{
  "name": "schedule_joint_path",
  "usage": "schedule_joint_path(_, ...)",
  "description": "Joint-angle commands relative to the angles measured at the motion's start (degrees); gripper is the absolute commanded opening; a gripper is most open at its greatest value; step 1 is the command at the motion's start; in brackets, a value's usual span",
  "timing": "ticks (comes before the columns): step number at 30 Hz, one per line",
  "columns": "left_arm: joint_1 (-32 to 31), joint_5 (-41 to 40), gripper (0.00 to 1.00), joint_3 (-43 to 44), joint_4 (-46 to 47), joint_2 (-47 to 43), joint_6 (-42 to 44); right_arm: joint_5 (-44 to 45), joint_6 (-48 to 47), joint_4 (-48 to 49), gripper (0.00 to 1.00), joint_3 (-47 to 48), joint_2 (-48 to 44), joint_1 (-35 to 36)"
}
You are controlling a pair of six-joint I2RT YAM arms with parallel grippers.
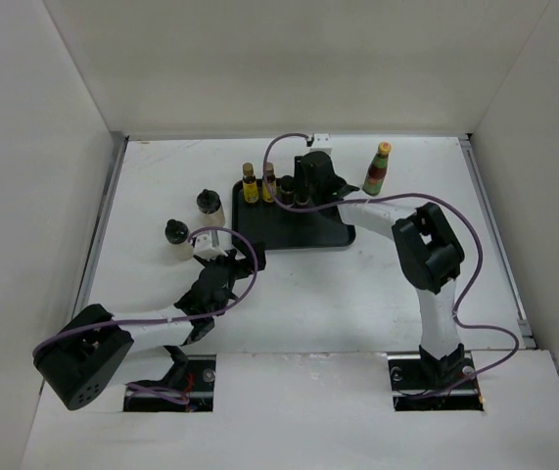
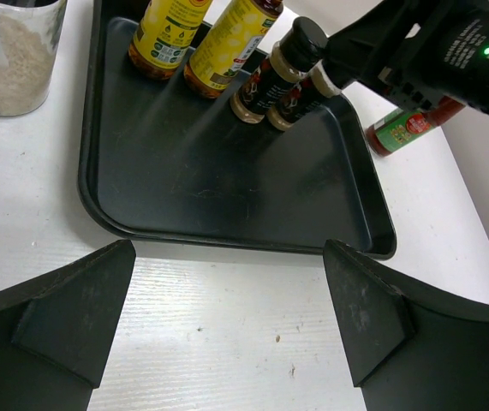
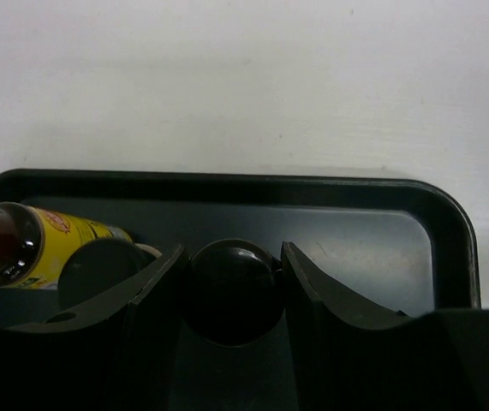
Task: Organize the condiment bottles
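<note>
Seven condiment bottles are in view. Four stand in a row along the far left part of the one black tray (image 1: 333,235). From the left these are two yellow-labelled bottles (image 1: 250,186) (image 1: 269,182) with tan caps, then two dark bottles with black caps.

The right arm (image 1: 426,250) reaches over the tray. The right jaws are closed partway, one on each side of the black cap of the right-hand dark bottle (image 3: 231,291), pressing against it as it stands on the tray. The left-hand dark bottle (image 2: 270,73) stands free just beside it.

One red bottle (image 1: 378,168) with a green band stands on the table (image 1: 357,294), just beyond the tray's far right corner. Two cream jars (image 1: 210,210) (image 1: 177,242) with black caps stand on the table left of the tray, one nearer than the other.

The left arm (image 1: 152,328) holds the left jaws wide open with nothing between them, above the table just off the tray's near left edge.

The yellow labels carry red and green print, and the red bottle has a green label with pale lettering. None of this writing is large enough to read.
</note>
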Motion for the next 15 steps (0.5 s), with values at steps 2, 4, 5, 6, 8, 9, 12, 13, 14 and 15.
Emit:
schedule_joint_path(2,-0.13,0.55,0.94,1.71,3.05,-0.33,0.04,0.5,1.5,1.08,0.49,1.35,0.66,1.39)
schedule_joint_path(4,-0.13,0.38,0.94,1.62,3.05,-0.51,0.04,1.02,1.68,1.52,0.59,0.47,-0.04,1.39)
schedule_joint_path(5,-0.04,0.38,0.94,1.62,3.05,-0.34,0.04,1.2,1.85,1.61,0.61,0.29,-0.48,1.39)
schedule_joint_path(6,-0.04,0.55,0.94,1.7,3.05,-0.16,0.04,1.29,1.86,1.61,0.63,0.29,-0.83,1.39)
schedule_joint_path(8,-0.3,0.55,0.94,1.71,3.05,-0.42,0.04,1.73,1.86,1.52,0.67,-0.15,-2.32,1.39)
schedule_joint_path(9,-0.3,0.55,0.94,1.62,3.05,-0.69,0.04,2.17,1.77,1.61,0.7,-0.67,-3.37,1.39)
schedule_joint_path(12,-0.13,0.55,0.94,1.62,3.05,-0.43,0.04,3.57,1.51,1.78,0.75,-1.56,-6.54,1.39)
schedule_joint_path(13,-0.13,0.55,0.94,1.62,3.05,-0.34,0.04,3.84,1.5,1.61,0.76,-1.73,-7.68,1.39)
schedule_joint_path(14,-0.3,0.55,0.94,1.62,3.05,-0.42,0.04,4.01,1.33,1.52,0.77,-2.08,-8.99,1.31)
schedule_joint_path(15,-0.39,0.55,0.94,1.7,3.05,-0.6,0.04,4.19,1.15,1.61,0.78,-2.52,-9.96,1.31)
